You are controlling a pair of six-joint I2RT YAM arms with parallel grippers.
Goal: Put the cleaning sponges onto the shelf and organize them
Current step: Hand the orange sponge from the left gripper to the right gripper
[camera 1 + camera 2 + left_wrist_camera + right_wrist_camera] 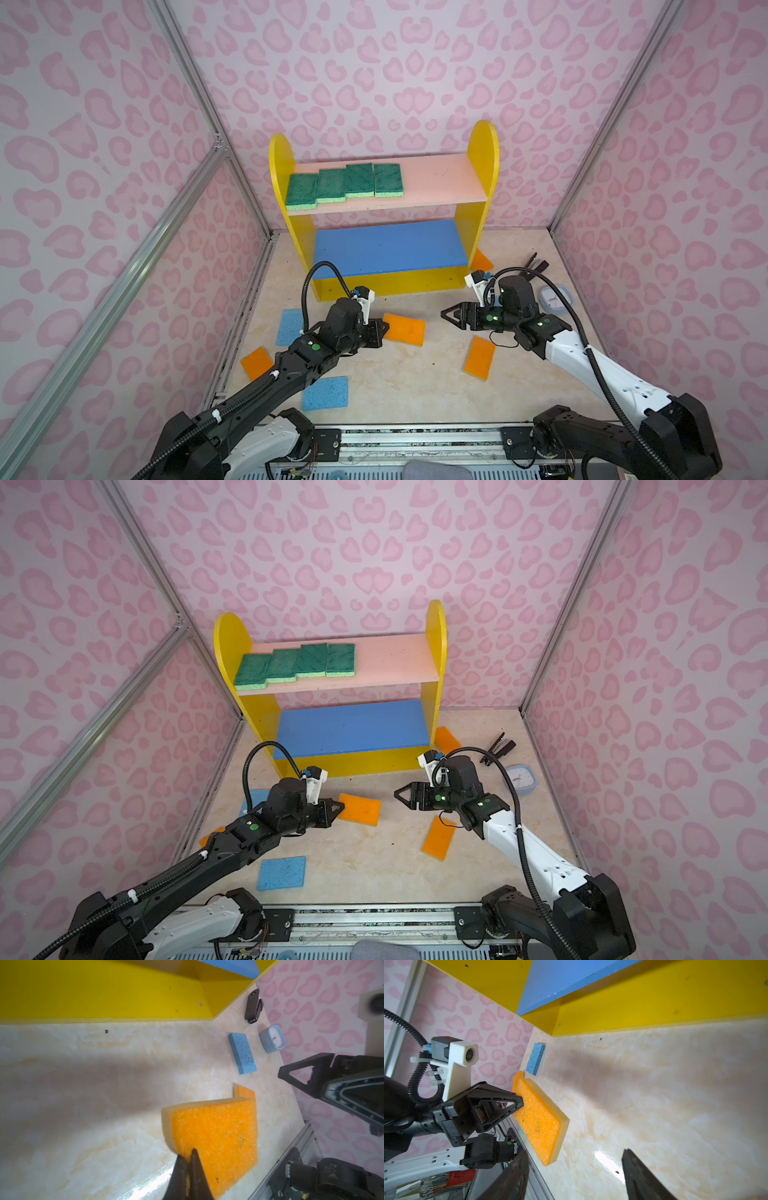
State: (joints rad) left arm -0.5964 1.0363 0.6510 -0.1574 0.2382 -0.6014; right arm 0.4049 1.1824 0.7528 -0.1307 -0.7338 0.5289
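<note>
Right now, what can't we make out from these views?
- Third blue sponge: nearly all under the right arm in both top views; only the left wrist view shows it.
- Orange sponge beside the shelf: partly behind its side panel in a top view.
- Far-left orange sponge: mostly under the left arm in a top view.
- Clock: hands too small to read.

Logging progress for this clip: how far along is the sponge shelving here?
Done: four green sponges sit in a row on the pink top board. In hand: the left gripper is shut on the edge of an orange sponge; the right gripper is open and empty. Remaining: that one, three other orange sponges and three blue sponges on the table.
</note>
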